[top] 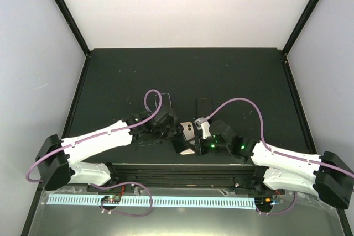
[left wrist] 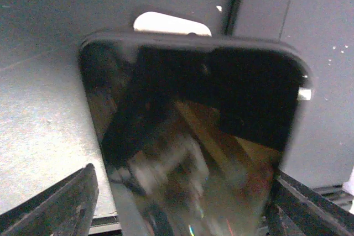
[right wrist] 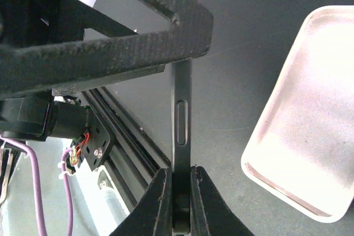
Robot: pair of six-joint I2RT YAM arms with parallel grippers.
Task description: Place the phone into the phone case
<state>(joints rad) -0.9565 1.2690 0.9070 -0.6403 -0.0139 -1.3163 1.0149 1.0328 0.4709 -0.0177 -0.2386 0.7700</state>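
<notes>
The right gripper (right wrist: 180, 192) is closed on the edge of the phone (left wrist: 193, 136). The left gripper (left wrist: 185, 208) straddles it, but I cannot tell if it grips.

**Phone held on edge beside pale case**

The phone (left wrist: 193, 153) has a glossy black screen inside a dark matte rim with rounded corners. It is raised off the table and tilted, near the middle of the near edge. The left gripper (left wrist: 185, 211) holds it across its width, and the right gripper (right wrist: 181, 192) pinches its thin side, where a long narrow button shows. The phone case (right wrist: 310, 114) is a pale, shallow shell with rounded corners and a raised rim, lying open side up just beside the phone
</notes>
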